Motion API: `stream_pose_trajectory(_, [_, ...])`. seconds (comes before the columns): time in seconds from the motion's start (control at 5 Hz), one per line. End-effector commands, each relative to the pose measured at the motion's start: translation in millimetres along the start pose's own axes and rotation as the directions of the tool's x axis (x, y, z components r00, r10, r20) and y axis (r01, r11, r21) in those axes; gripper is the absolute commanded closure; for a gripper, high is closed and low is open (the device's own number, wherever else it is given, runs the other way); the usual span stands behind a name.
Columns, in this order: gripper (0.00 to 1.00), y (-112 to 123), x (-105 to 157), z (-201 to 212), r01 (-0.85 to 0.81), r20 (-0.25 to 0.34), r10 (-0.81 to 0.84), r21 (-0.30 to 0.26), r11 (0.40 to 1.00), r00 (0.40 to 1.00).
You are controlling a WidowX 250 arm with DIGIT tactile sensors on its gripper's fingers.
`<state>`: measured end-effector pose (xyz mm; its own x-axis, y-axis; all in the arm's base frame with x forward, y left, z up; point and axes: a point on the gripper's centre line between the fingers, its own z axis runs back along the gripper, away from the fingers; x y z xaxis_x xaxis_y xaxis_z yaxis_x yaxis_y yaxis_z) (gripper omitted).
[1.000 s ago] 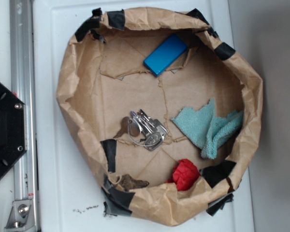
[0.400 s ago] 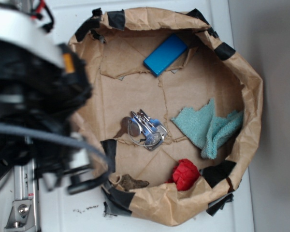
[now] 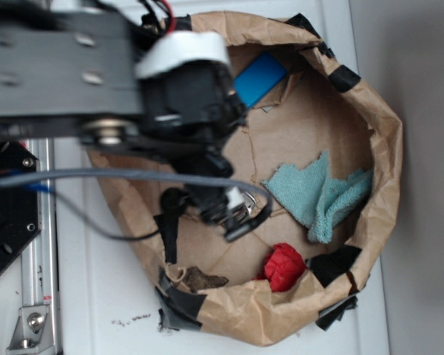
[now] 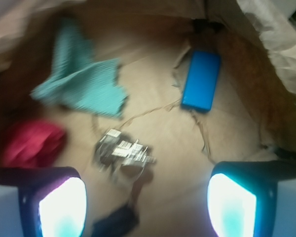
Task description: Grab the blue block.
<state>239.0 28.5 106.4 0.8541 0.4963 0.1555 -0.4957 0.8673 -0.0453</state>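
Note:
The blue block [image 3: 260,79] is a flat bright blue slab lying on the floor of the brown paper bowl [image 3: 377,126], near its far rim. In the exterior view the arm covers the block's left end. The wrist view shows the blue block [image 4: 201,80] whole, ahead and to the right. My gripper [image 3: 233,211] hangs over the middle of the bowl, above a bunch of keys [image 4: 122,150]. In the wrist view the gripper [image 4: 147,207] is open, its two lit pads [image 4: 61,207] far apart with the keys and a dark strip between and just ahead of them. It is well short of the block and touches nothing.
A teal terry cloth [image 3: 318,196] lies at the bowl's right side and a red crumpled object [image 3: 283,266] at its near rim. A small brown piece [image 3: 203,279] sits by the black-taped edge. The bowl's raised paper wall rings everything. A metal rail [image 3: 37,259] runs along the left.
The arm has swung in from the left and now reaches over the bowl, covering its left half and most of the keys. The block, cloth and red object have not moved.

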Motion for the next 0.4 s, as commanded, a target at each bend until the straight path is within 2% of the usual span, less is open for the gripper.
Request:
stream_pose_trajectory(0.0, [0.00,30.2,33.1,-19.1,-0.056,0.053,0.053,0.057,0.997,0.997])
stream_pose_trajectory(0.2, [0.00,50.5,45.7,-11.4,-0.073,0.079,0.066,0.094,0.993,0.995])
